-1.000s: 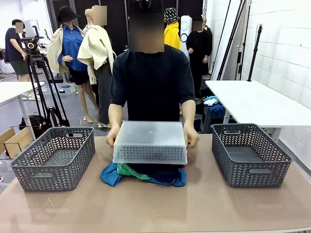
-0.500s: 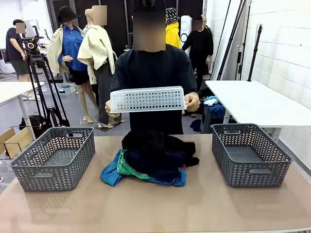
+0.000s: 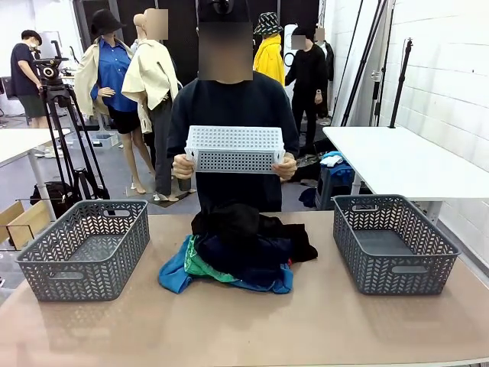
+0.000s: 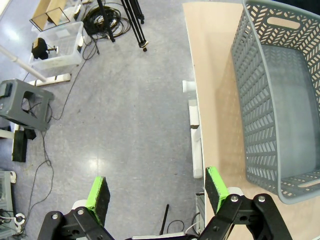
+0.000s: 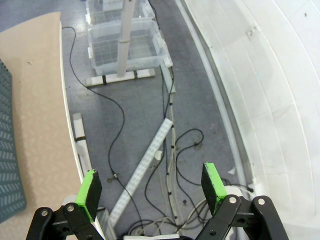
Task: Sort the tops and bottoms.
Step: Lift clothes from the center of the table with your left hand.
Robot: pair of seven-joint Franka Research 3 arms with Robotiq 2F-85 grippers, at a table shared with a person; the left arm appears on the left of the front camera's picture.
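The pile of clothes (image 3: 237, 248) sits in the middle of the desk (image 3: 321, 321), in a loose heap at the 6 o'clock side of the person. Its long axis runs 9 to 3 across the desk, and no single garment is laid out straight. A black garment (image 3: 248, 228) crowns it, with one limp end trailing toward 3 o'clock. Dark navy cloth (image 3: 243, 261), probably the trousers, is bunched beneath. The green shorts (image 3: 200, 267) peek out at the heap's 8 o'clock edge, over a blue garment (image 3: 174, 277) that I take for a top. Which way the waistbands or legs point cannot be told.

The person holds a white perforated basket (image 3: 234, 149) at chest height with a hand (image 3: 183, 166) at each end, clear of the heap so that the clothes lie open to reach.

Two grey baskets flank the heap, well apart from it: the left grey basket (image 3: 84, 248) at 9 o'clock and the right grey basket (image 3: 393, 245) at 3 o'clock. Both look empty, presumably one for each class.

The left tool (image 4: 156, 190) hangs off the desk's edge with its jaws spread wide and nothing between them, the left basket at its 2 o'clock. The right tool (image 5: 151, 186) is likewise wide open and empty, above the floor beyond the desk's right end. Sorting has not begun.
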